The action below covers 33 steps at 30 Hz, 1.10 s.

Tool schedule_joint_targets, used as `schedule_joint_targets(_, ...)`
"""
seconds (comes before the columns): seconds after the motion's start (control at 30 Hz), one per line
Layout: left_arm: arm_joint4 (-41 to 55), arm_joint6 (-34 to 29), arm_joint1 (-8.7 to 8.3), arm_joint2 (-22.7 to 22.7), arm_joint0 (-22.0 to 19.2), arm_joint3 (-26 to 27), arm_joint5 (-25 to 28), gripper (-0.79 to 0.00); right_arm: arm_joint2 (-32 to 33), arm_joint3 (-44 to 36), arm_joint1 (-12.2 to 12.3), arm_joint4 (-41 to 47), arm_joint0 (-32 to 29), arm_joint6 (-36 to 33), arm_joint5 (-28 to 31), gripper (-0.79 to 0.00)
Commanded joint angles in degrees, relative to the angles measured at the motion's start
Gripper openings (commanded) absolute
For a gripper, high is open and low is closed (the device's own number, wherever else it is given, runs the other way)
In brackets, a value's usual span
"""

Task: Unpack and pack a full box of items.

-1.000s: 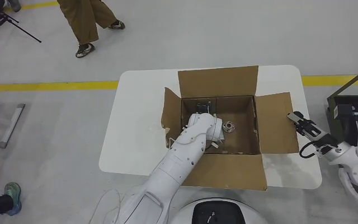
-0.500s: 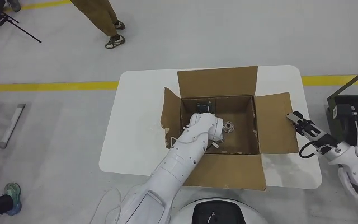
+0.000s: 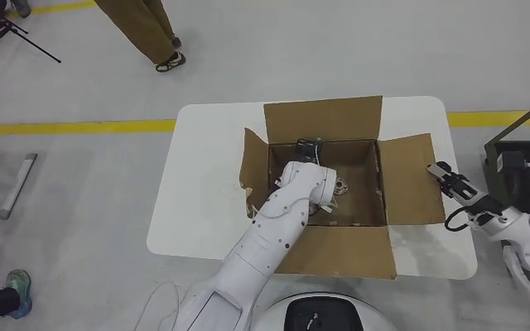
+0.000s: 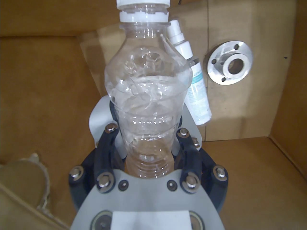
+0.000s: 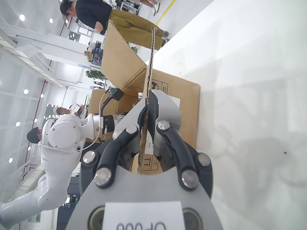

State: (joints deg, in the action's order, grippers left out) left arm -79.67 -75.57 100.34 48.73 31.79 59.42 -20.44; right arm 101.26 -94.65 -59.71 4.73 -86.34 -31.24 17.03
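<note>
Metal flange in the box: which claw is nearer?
Left. The left claw, gripping the clear bottle, is inside the box near the flange; right claw clamps the box's outer flap.

White table (image 3: 199, 165) under right pincer (image 3: 432, 170). Grey floor (image 3: 83, 215) all round, yellow line (image 3: 83, 127) crossing it beyond the pincer. Round ceiling lights (image 5: 22, 17) far off past the pincer.
</note>
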Motion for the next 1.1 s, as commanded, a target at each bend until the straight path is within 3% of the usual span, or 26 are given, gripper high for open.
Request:
schedule_joint_targets(0.0, -1.5, -1.6, -0.49, 0.9, 1.5, 4.9, 0.4, -0.785, 0.0, 0.0, 0.0, -0.2, 0.0, 0.1, 0.0, -0.785)
schedule_joint_targets(0.37, -9.3, -9.0, -2.44, 6.0, 9.5, 26.7, 1.6, -0.785, 0.6, 0.7, 0.1, -0.7, 0.7, 0.3, -0.3, -0.785)
schedule_joint_targets(0.67, -12.5, -12.0, -2.85, 9.6, 11.6, 41.5, 4.0, -0.785, 0.8, 0.7, 0.2, -1.4, 0.8, 0.2, -0.4, -0.785)
schedule_joint_targets(1.07, -21.9, -12.4, -3.64, 18.4, 14.7, 51.0, 9.2, -0.785, 0.6, 0.8, 0.2, -1.9, 0.7, 0.0, -0.3, -0.785)
